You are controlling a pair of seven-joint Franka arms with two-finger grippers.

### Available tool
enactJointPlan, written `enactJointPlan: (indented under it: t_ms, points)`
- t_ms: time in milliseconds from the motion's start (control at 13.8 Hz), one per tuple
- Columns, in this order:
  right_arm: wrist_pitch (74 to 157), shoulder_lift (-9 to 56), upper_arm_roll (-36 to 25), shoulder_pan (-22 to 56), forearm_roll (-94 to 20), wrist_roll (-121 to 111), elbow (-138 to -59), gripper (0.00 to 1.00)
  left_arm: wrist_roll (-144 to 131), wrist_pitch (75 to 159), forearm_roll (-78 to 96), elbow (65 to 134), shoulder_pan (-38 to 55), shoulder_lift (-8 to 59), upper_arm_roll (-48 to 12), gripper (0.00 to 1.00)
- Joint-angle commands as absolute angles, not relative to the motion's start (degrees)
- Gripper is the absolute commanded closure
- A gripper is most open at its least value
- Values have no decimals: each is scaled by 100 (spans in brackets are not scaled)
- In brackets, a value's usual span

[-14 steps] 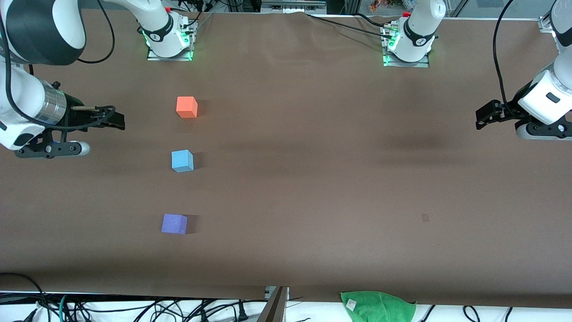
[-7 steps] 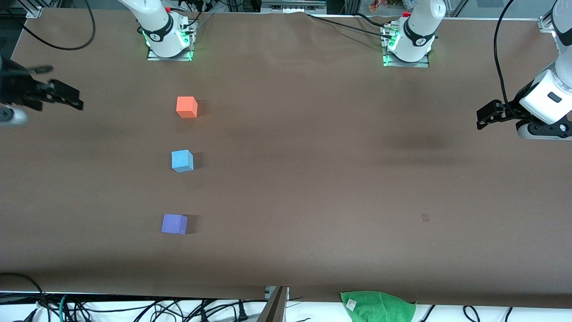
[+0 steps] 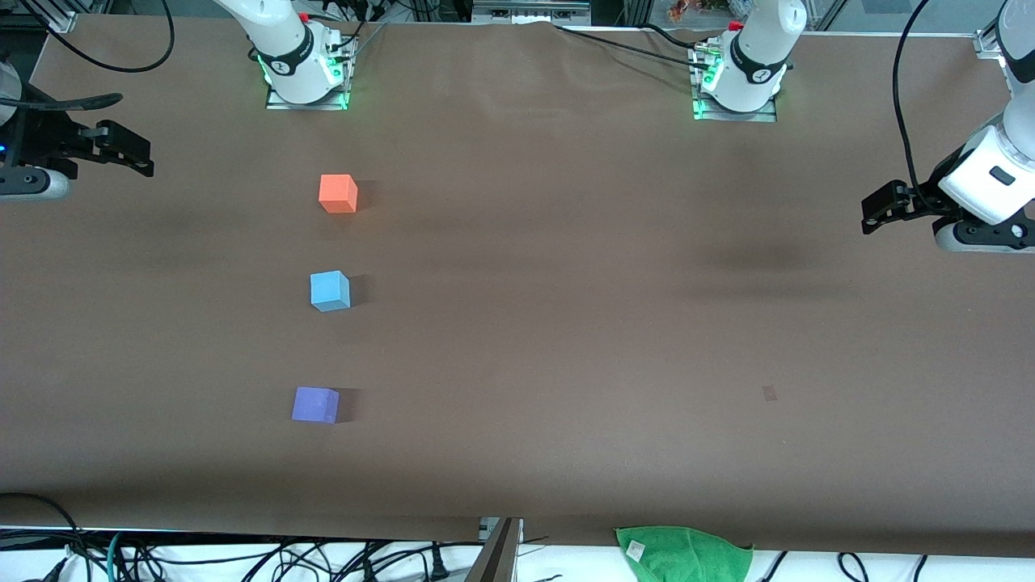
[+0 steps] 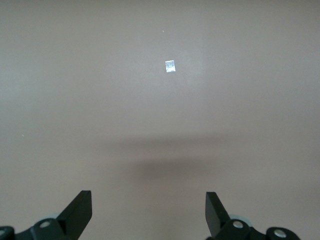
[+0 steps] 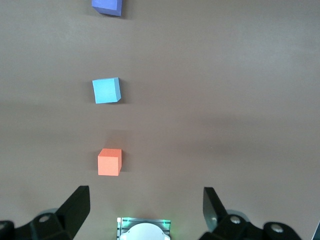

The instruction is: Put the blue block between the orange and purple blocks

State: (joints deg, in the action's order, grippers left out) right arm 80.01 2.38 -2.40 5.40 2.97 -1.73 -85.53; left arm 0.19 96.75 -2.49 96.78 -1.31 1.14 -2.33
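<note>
Both your grippers hang open and empty: right gripper (image 3: 133, 158) and left gripper (image 3: 877, 212) over opposite table ends. Your blue block (image 3: 330, 291) sits between orange block (image 3: 338, 194) and purple block (image 3: 315, 405).

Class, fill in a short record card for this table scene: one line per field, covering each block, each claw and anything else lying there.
blue block: on the table, in line between the other two, touching neither
orange block: farthest from the front camera
purple block: nearest the front camera
right claw: open, empty, over the right arm's end of the table
left claw: open, empty, waiting over the left arm's end
green cloth: at the table edge nearest the camera
task state: blue block sits between the two
</note>
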Motion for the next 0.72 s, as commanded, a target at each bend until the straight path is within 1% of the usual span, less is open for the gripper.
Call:
enactJointPlan:
  t_ms: [0, 651]
  points:
    - [7998, 167, -158, 413, 325, -281, -8622, 0, -44, 9580, -378, 9598, -132, 88, -255, 0]
    - [8077, 307, -167, 387, 334, -246, -8517, 0, -44, 9580, -378, 9606, -123, 105, -281, 0]
